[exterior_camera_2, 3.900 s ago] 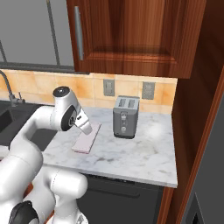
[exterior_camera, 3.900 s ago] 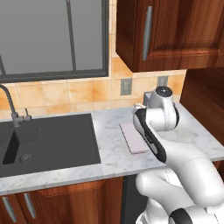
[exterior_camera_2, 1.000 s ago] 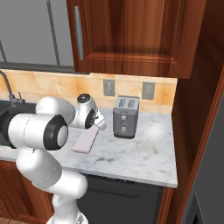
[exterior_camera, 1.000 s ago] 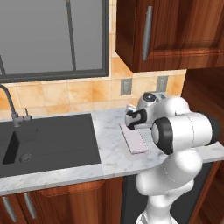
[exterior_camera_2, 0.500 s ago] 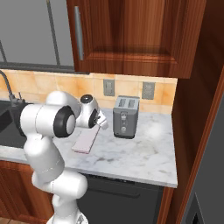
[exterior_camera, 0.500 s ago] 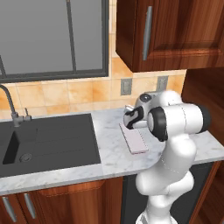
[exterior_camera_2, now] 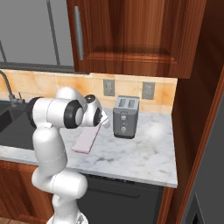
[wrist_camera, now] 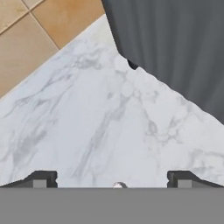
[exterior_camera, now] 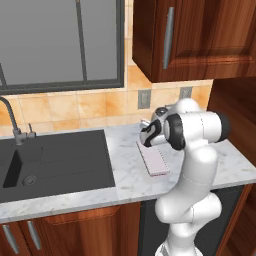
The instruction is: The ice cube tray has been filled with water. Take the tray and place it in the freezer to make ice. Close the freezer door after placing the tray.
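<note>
Since the whole grab depends on where the ice cube tray (exterior_camera: 153, 159) sits relative to the jaws, that's the bit worth looking at. The tray lies flat on the marble worktop (exterior_camera_2: 131, 151), between the black sink (exterior_camera: 55, 160) and the grey toaster (exterior_camera_2: 125, 116), with its long axis running from the backsplash toward the front edge of the worktop, a little skewed. The gripper (exterior_camera_2: 104, 120) hangs over the far end of the tray, near the wall, and sits between the tray and the toaster. In the hand view the jaws are spread wide with nothing between them, and what they're pointing at is bare marble plus the toaster's dark side, not the tray. So my guess is the tray is slightly off to the side of the jaws, away from the toaster, and the hand needs to shift that way and drop. I'd line the jaws up across the tray's short width, since the long way looks too big to span.

Count: one tray, one toaster, one sink with one tap (exterior_camera: 10, 117), two wall outlets, one arm doing everything.
</note>
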